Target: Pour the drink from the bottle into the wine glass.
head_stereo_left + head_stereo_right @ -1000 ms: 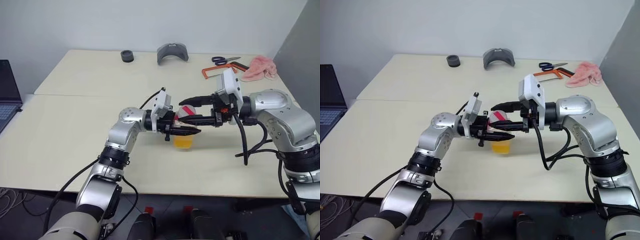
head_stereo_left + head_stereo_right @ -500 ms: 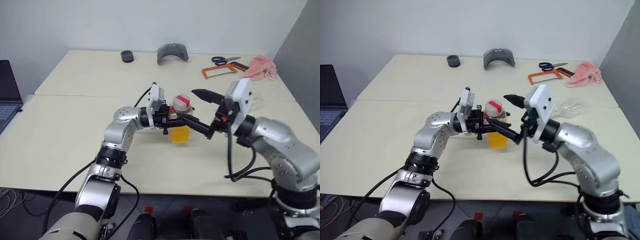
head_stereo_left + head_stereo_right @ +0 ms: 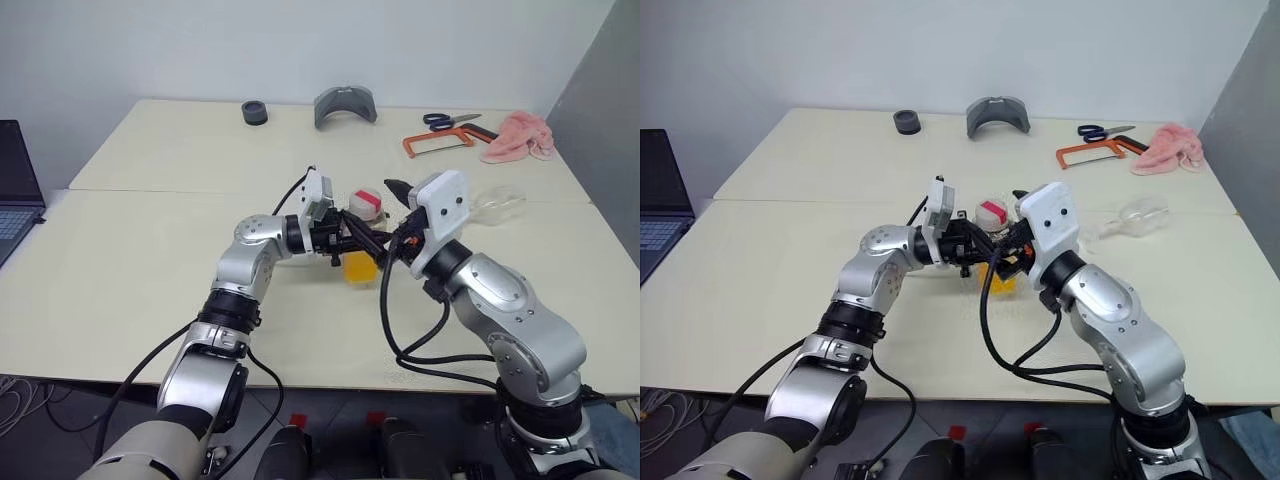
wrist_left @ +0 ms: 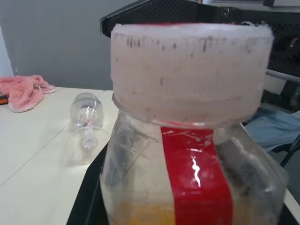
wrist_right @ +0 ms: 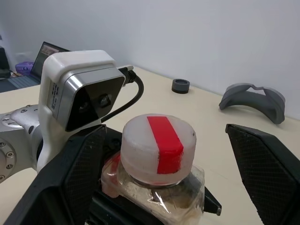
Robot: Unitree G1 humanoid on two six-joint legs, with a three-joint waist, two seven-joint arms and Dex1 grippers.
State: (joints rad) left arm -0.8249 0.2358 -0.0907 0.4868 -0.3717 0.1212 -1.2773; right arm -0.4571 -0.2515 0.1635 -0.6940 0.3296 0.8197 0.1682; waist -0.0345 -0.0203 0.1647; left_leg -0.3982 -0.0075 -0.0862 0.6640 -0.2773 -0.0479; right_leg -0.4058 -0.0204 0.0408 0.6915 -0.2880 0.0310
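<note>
Right wrist view: right gripper [image 5: 166, 173] spread wide around bottle [image 5: 157, 161] cap.
Left gripper [image 3: 350, 243]: clamped on bottle.
Wine glass [image 3: 497, 204]: lying beyond right gripper.

Even bright light, soft shadows, sharp views.

We count one bottle [image 3: 362, 232] mid-tabletop [image 3: 150, 250]. Beyond it: one wine glass [image 3: 497, 205], one pink cloth [image 3: 518, 135], one pair of scissors [image 3: 447, 120], one orange-framed hacksaw [image 3: 438, 143], one grey curved piece [image 3: 345, 105], one black ring [image 3: 254, 112].
</note>
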